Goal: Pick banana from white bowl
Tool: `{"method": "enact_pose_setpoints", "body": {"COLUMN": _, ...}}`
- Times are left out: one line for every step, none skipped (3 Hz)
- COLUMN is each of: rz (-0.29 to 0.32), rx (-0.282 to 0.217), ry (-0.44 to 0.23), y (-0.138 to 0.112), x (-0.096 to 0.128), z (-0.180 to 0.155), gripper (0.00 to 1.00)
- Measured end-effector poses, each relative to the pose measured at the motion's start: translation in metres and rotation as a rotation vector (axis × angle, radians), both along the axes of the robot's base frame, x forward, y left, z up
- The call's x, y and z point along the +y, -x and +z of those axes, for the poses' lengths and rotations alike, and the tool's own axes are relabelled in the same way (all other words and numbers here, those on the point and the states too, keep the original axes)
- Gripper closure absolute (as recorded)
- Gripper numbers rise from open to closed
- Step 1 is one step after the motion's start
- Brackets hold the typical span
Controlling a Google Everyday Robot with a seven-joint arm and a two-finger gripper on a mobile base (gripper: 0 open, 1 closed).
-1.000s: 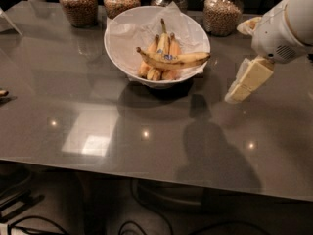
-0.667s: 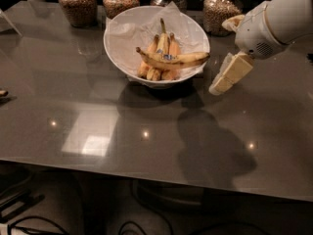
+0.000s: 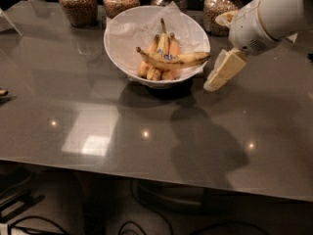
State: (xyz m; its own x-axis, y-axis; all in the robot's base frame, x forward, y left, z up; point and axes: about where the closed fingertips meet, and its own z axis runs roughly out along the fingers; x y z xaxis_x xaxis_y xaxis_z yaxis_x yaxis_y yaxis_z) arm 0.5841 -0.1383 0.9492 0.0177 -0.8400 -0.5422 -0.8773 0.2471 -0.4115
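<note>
The white bowl (image 3: 127, 43) stands at the back middle of the grey table (image 3: 98, 121). The long yellow banana (image 3: 171, 60) with a small blue sticker lies across the top of a bunch of shorter orange bananas (image 3: 164, 45) inside it. My gripper (image 3: 221, 75) hangs from the white arm at the right, just beside the bowl's right rim, near the banana's right tip and a little above the table. It holds nothing that I can see.
Several glass jars of brown grains (image 3: 78, 4) line the table's back edge behind the bowl. A small dark object (image 3: 3, 92) lies at the left edge. Cables lie on the floor under the table's front edge.
My gripper and arm have moved left, from the table's right side to right beside the bowl's rim. The bowl and bananas have not moved.
</note>
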Motion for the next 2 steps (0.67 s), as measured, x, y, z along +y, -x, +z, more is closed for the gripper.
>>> {"method": "enact_pose_setpoints", "body": {"rz": 0.065, "rx": -0.05, "ry": -0.03, "y": -0.028, "x": 0.031, "z": 0.004, "gripper": 0.0}}
{"method": "enact_pose_setpoints", "body": {"rz": 0.107, "rx": -0.074, "ry": -0.066, "y": -0.054, "x": 0.057, "z": 0.002, "gripper": 0.18}}
